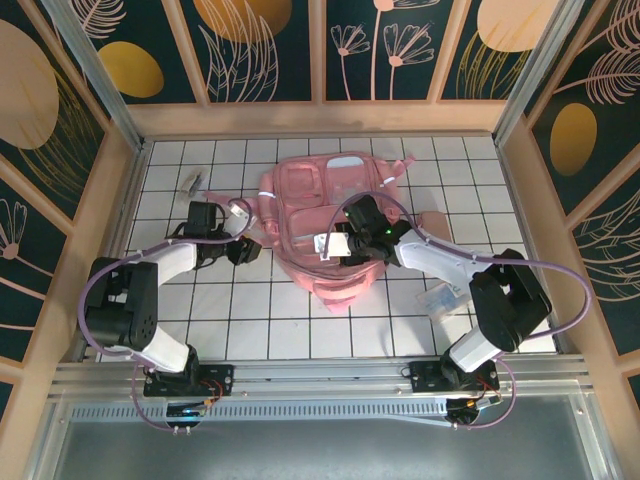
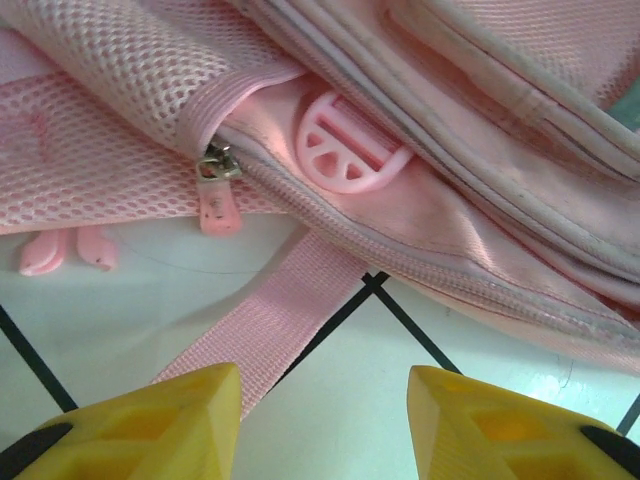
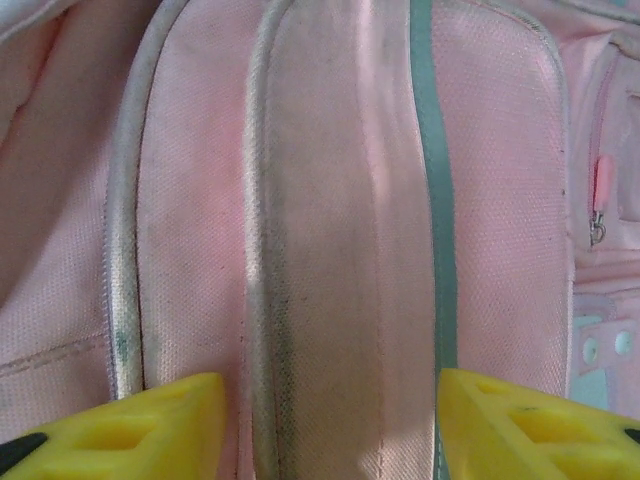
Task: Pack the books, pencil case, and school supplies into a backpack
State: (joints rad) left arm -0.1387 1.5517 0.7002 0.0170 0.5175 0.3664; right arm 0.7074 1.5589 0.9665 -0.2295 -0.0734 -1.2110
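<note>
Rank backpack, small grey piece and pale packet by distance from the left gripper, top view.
From the left gripper:
1. backpack, right beside it, on its right.
2. small grey piece, farther back, to the left.
3. pale packet, far right, by the right arm.

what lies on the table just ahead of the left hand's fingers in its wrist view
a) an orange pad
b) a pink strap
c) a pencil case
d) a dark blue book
b: a flat pink webbing strap runs from the backpack down across the white tiled table toward the open left hand, passing beside one yellow finger.
</note>
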